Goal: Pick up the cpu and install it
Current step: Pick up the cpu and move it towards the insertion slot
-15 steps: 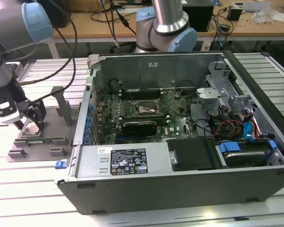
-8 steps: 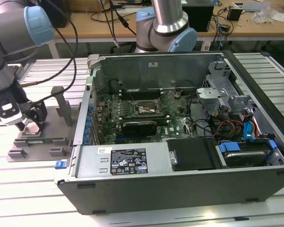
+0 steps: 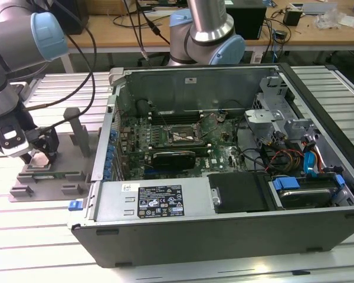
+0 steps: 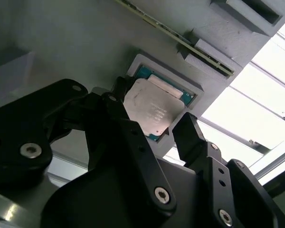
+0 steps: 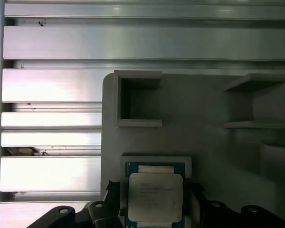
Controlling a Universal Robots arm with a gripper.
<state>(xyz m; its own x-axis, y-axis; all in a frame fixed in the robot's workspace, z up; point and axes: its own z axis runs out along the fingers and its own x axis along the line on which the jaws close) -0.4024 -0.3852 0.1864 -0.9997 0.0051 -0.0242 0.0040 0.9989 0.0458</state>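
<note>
The cpu [image 4: 152, 111], a small square chip with a silver metal top and green edge, lies in a shallow square recess of the grey plastic tray [image 3: 47, 175] at the exterior view's left. My gripper [image 3: 38, 150] hangs low over that tray. In both wrist views its black fingers [image 4: 185, 130] stand on either side of the cpu [image 5: 155, 197], open, with a narrow gap at each edge. The chip rests flat in its recess. The black-framed socket [image 3: 177, 135] sits on the motherboard inside the open computer case [image 3: 224, 236].
The tray has upright posts [image 3: 76, 127] and box-shaped pockets [image 5: 137, 97] beside my gripper. A memory stick [image 3: 53, 174] lies along the tray. The case wall [image 3: 103, 147] rises between tray and motherboard. A second arm's base [image 3: 206, 35] stands behind the case.
</note>
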